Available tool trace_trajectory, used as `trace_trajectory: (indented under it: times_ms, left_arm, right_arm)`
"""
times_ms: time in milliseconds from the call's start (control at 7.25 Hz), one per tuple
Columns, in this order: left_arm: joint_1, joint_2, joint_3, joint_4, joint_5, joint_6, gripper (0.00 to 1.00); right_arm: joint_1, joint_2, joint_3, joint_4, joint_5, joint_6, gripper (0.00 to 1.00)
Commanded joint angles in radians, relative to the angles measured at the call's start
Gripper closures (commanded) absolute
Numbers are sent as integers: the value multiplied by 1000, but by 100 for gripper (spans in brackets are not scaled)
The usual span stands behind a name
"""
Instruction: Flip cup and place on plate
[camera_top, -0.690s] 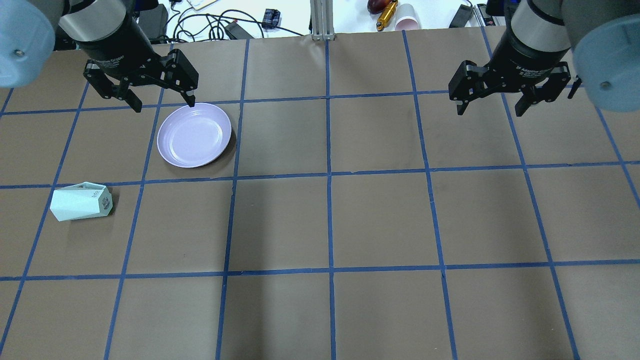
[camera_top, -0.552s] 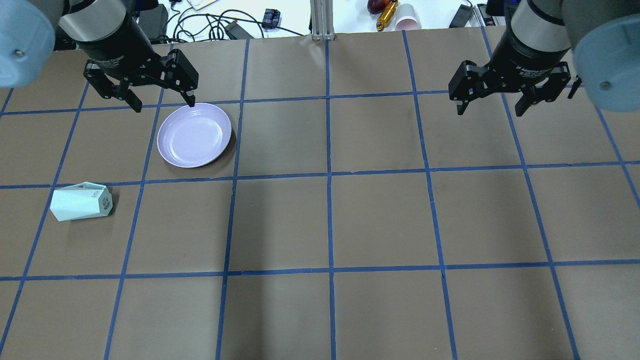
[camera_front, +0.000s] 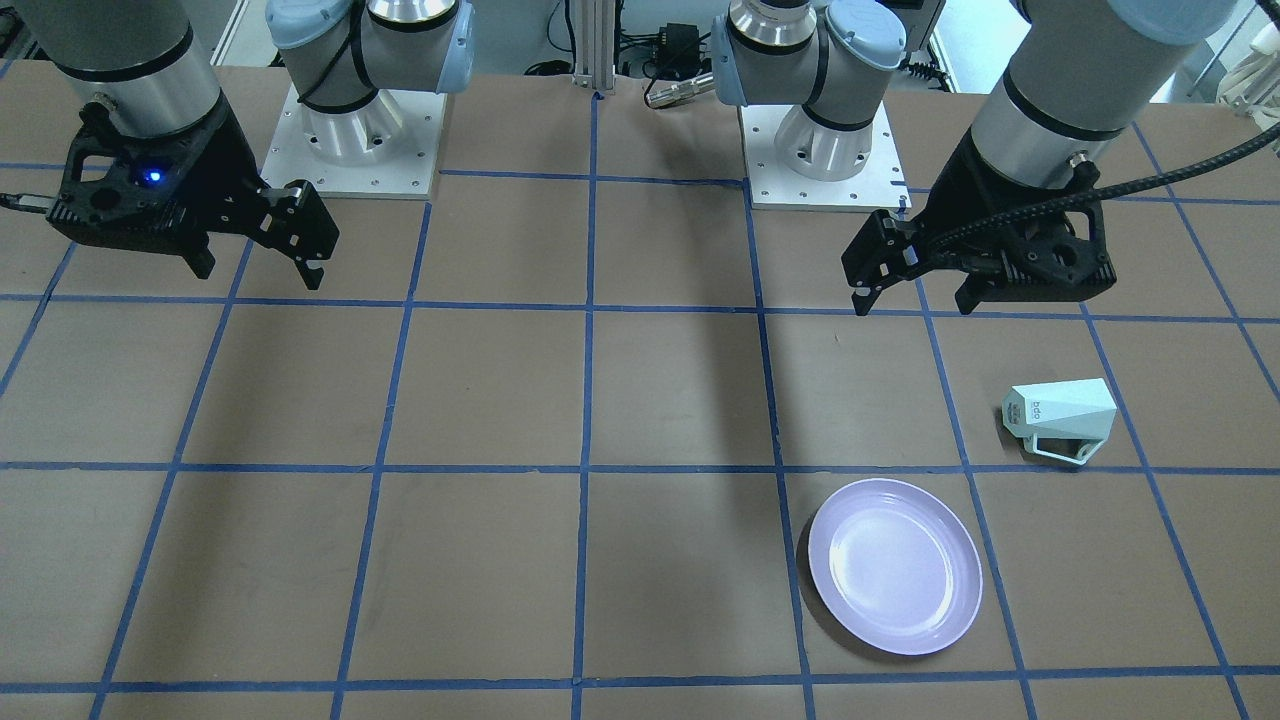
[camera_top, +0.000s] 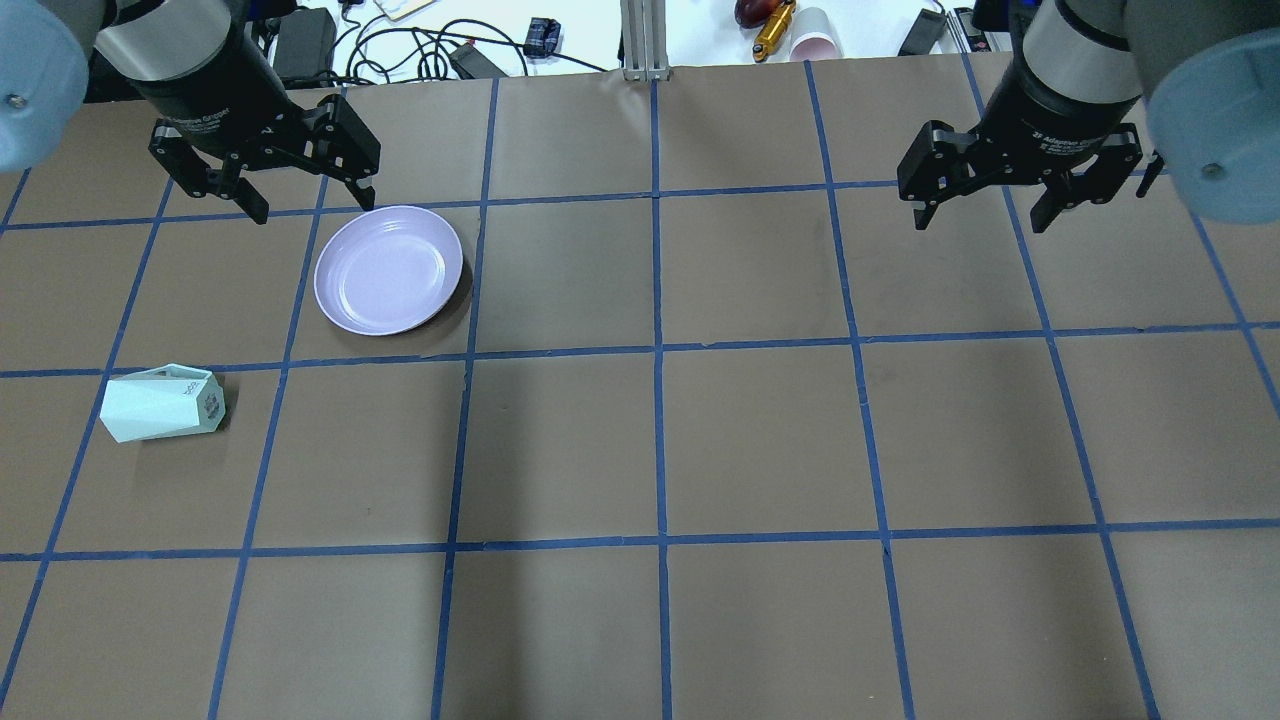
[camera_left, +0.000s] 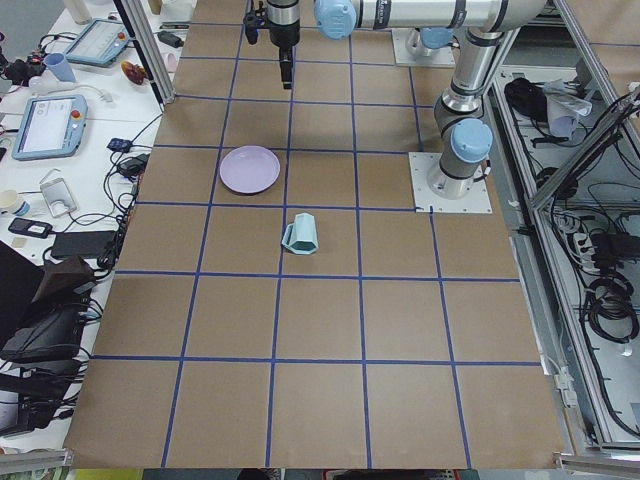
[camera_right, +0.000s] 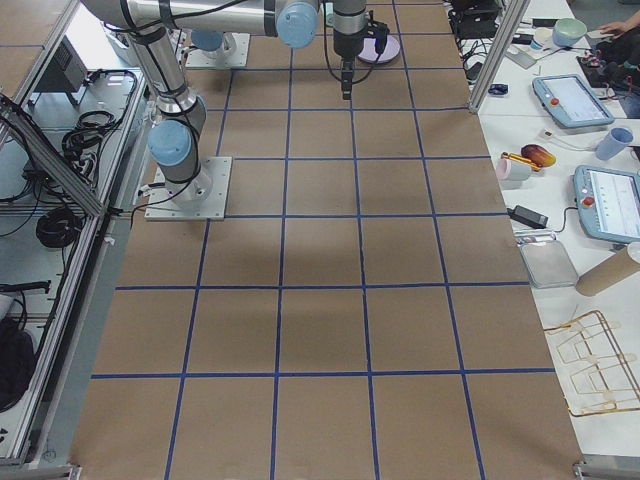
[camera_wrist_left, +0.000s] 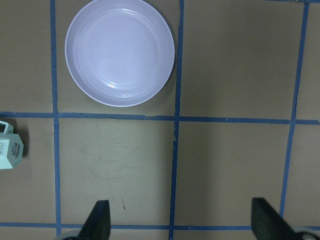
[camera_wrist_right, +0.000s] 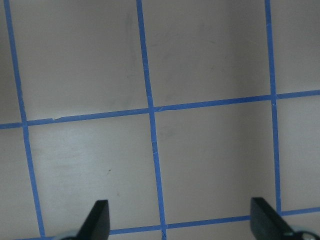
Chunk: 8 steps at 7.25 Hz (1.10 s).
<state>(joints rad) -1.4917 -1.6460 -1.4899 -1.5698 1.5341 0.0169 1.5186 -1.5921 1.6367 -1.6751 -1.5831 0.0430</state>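
The pale mint cup (camera_top: 160, 403) lies on its side at the table's left, with its lettered base toward the centre and its handle (camera_front: 1065, 450) toward the far edge. It also shows in the left view (camera_left: 300, 235) and at the left wrist view's edge (camera_wrist_left: 9, 151). The lavender plate (camera_top: 389, 270) sits upright and empty, beyond and right of the cup (camera_front: 1060, 410); the plate (camera_front: 895, 565) (camera_wrist_left: 120, 51) has nothing on it. My left gripper (camera_top: 313, 205) (camera_front: 912, 305) is open and empty, hovering by the plate's far-left rim. My right gripper (camera_top: 980, 222) (camera_front: 258, 278) is open and empty, high over the far right.
Both arm bases (camera_front: 350, 130) (camera_front: 825, 140) are bolted at the robot's side of the table. An aluminium post (camera_top: 645, 40), cables and a pink paper cup (camera_top: 815, 40) lie past the far edge. Blue tape lines grid the brown tabletop (camera_top: 760, 440).
My left gripper has shifted a little left, but its fingertip is still at the plate's rim. The right arm, cup and plate have not moved.
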Motion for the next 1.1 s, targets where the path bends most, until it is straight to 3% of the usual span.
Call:
trace_trajectory:
  times_ms: [0, 966]
  left_arm:
    - [1, 0, -3, 0, 0, 0, 0]
    - [-15, -8, -1, -3, -2, -8, 0]
  right_arm:
    - [0, 0, 0, 0, 0, 0, 0]
    - [0, 0, 0, 0, 0, 0, 0]
